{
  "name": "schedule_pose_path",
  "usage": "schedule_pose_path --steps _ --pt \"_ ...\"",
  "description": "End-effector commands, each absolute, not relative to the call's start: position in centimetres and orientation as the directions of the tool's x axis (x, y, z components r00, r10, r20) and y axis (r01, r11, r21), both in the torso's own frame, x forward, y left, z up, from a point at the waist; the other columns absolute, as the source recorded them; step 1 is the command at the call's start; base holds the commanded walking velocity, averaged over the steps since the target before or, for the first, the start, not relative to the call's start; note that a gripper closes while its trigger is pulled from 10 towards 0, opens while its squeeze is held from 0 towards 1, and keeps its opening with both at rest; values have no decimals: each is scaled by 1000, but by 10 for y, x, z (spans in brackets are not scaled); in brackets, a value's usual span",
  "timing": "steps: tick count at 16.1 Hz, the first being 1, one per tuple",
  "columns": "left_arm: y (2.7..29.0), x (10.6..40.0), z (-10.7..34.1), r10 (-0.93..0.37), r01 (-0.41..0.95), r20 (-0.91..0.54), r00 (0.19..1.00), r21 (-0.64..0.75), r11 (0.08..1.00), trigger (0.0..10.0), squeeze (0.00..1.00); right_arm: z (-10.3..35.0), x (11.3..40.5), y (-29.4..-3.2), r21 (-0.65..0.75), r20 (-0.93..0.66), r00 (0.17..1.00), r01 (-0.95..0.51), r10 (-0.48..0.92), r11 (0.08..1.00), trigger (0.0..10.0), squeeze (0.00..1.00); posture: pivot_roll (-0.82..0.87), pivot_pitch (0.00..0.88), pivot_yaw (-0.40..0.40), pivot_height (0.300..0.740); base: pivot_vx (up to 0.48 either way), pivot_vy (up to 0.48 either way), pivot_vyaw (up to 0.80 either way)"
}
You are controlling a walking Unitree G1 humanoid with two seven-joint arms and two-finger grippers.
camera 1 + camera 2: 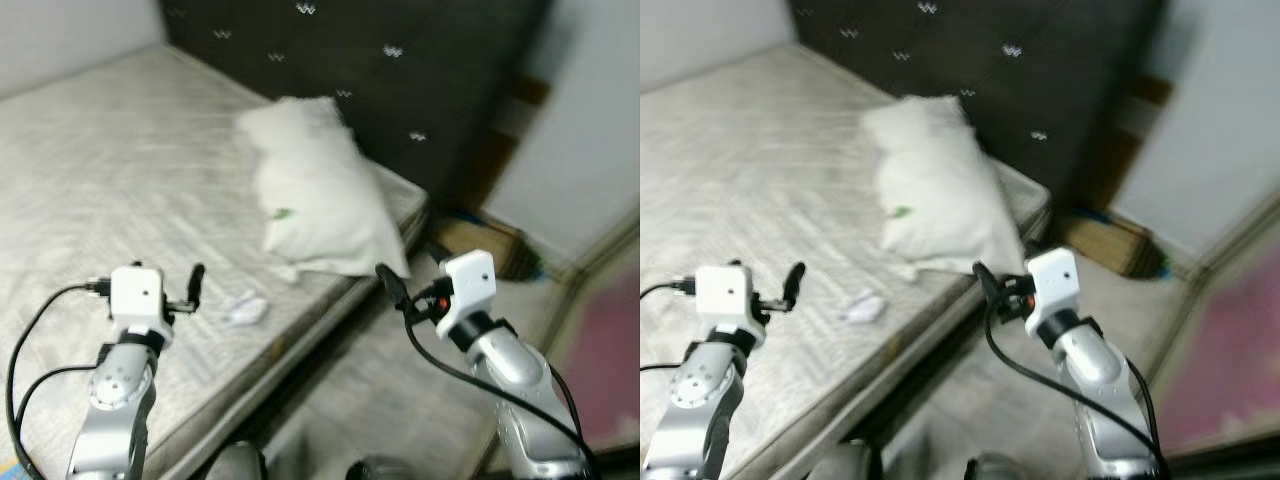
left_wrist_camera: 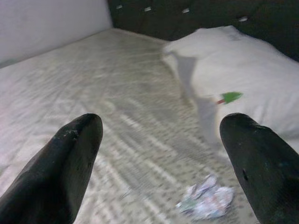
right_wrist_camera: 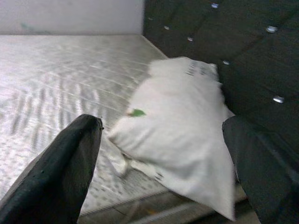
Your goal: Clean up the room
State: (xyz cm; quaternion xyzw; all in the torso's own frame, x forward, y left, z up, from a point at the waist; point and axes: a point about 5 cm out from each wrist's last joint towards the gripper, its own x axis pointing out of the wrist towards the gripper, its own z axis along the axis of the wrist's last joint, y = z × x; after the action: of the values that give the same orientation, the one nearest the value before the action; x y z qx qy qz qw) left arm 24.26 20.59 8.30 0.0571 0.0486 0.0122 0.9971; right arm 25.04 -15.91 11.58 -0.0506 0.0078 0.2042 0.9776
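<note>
crumpled paper first, pillow after

nearest me, the left gripper point(image 1: 196, 285) hovers over the bed point(image 1: 110, 170) with its fingers point(image 2: 70, 163) spread apart, the crumpled paper point(image 1: 245, 309) lying just beyond it near the mattress edge. i'd lower straight down and straddle the wad before closing, since it looks light and could skid away. the right gripper point(image 1: 390, 288) hangs past the bed's edge over the floor, fingers apart too, facing the white pillow point(image 1: 320, 195). farther off, the pillow leans by the dark headboard point(image 1: 400, 70).
</note>
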Motion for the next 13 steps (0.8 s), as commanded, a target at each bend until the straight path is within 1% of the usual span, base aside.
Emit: schedule_pose_path --steps 1,5,7,10,13 --pt "203 243 77 -1 12 -129 992 79 997 10000 0 116 251 -164 -102 -38 922 -386 385 917 10000 0 19 97 -23 740 0 0 800" --pt "203 242 72 31 -19 -149 988 84 996 10000 0 116 252 -163 -95 -27 924 -383 382 919 10000 0 24 86 -26 740 0 0 800" --pt "206 245 72 31 -25 -153 988 36 999 10000 0 117 254 -162 -100 -20 924 -382 382 919 10000 0 27 81 -29 740 0 0 800" --pt "205 248 74 -22 25 -142 990 18 1000 10000 0 118 259 -163 -107 -8 929 -369 370 923 10000 0 29 72 -30 740 0 0 800" --pt "206 252 78 -24 28 -110 994 31 999 10000 0 116 258 -162 -109 -9 929 -368 369 923 10000 0 25 59 -29 740 0 0 800"
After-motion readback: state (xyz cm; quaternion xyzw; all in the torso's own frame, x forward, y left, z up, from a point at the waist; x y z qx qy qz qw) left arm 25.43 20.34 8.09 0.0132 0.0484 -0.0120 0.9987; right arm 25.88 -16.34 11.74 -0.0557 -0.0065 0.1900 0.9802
